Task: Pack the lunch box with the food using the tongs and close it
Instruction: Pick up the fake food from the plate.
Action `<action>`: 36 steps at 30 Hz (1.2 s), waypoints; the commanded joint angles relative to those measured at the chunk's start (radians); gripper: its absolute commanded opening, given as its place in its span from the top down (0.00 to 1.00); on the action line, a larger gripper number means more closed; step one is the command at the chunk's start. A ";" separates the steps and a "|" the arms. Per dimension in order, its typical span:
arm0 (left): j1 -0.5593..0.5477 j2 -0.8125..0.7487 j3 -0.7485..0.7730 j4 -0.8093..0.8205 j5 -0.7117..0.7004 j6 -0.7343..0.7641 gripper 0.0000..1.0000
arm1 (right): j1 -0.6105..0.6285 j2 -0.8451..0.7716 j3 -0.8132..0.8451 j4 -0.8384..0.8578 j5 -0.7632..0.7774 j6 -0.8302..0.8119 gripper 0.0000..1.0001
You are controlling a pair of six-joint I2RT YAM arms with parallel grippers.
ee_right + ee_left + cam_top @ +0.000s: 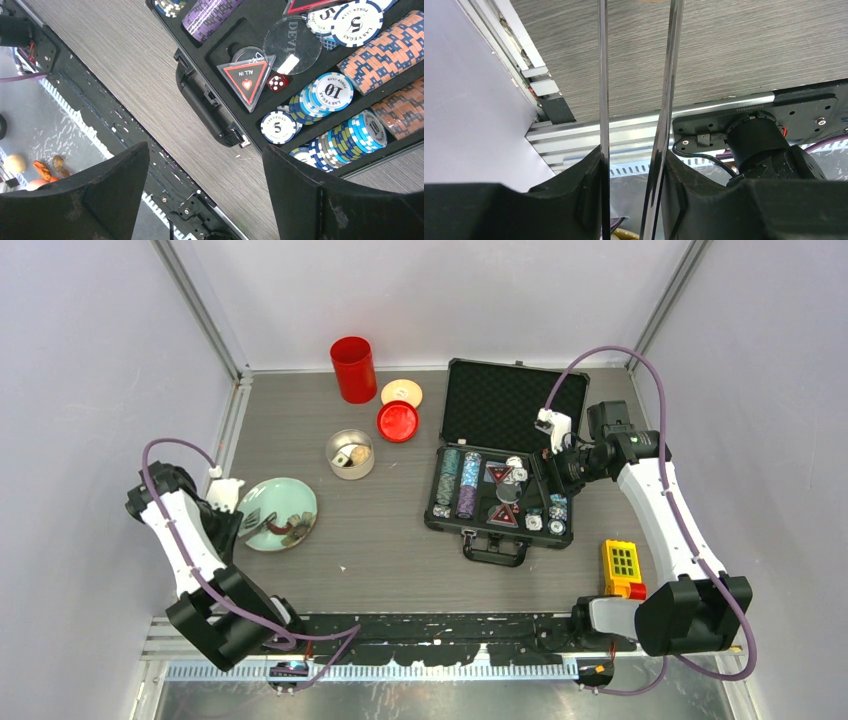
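The left hand (633, 160) pinches the tongs (602, 75) by the surface's (400, 540) left edge.
They look like slick, springy steel, best squeezed mid-arm; the right hand (205, 150) is wide and empty.

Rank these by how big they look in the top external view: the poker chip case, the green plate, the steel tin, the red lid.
1. poker chip case, by far the largest
2. green plate
3. steel tin
4. red lid

The last two look nearly alike; the tin appears only slightly wider.
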 commanded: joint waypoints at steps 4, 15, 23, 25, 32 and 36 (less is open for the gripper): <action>-0.095 0.018 -0.009 0.006 0.014 -0.056 0.60 | -0.004 -0.009 0.002 0.006 0.005 -0.022 0.12; -0.168 0.047 -0.003 0.029 0.009 -0.116 0.63 | -0.004 -0.018 0.006 0.005 0.020 -0.017 0.12; -0.217 -0.012 -0.059 0.084 -0.071 -0.090 0.65 | -0.004 -0.017 0.017 0.004 0.013 -0.008 0.12; -0.225 -0.017 -0.056 0.084 -0.074 -0.093 0.68 | -0.004 -0.017 0.019 0.004 0.011 -0.004 0.12; -0.227 0.001 0.004 0.065 -0.026 -0.124 0.76 | -0.003 -0.022 0.017 0.004 0.004 0.008 0.12; -0.226 0.032 0.066 0.048 0.040 -0.170 0.81 | -0.004 -0.026 0.016 0.003 0.005 0.010 0.12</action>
